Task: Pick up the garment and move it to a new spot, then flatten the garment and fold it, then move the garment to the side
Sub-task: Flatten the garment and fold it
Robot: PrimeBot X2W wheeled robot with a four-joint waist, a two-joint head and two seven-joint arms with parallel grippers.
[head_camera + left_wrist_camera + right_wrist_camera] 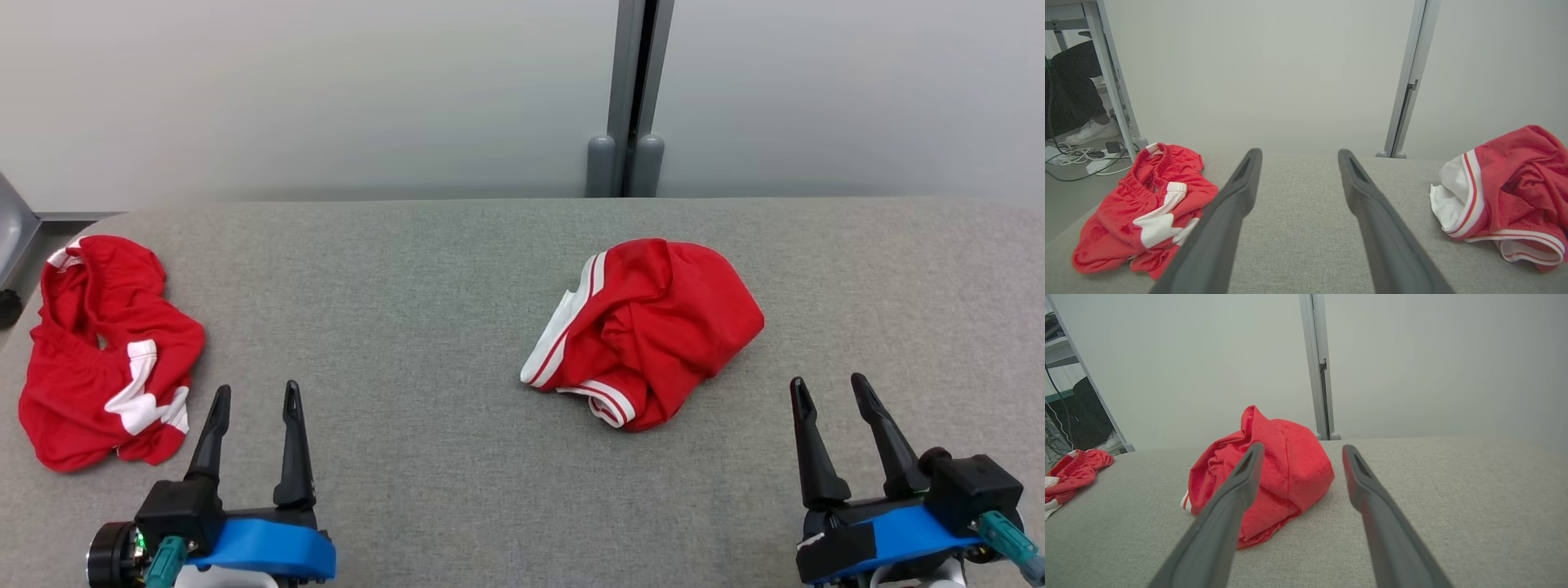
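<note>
Nothing looks begun: the garment point(653, 327) lies crumpled mid-table, and the left gripper point(256, 388) and right gripper point(829, 380) both gape empty. Lifting, flattening, folding and moving aside are all yet to do.

text: none legible | brands, numbers, signs: none legible | white patch point(140, 390) on shorts point(77, 351), left edge of worktop point(408, 310): crumpled, cannot be read as a letter or a number | white-and-red trim point(571, 318) on garment point(678, 318), mid-worktop: plain stripes, not lettering
</note>
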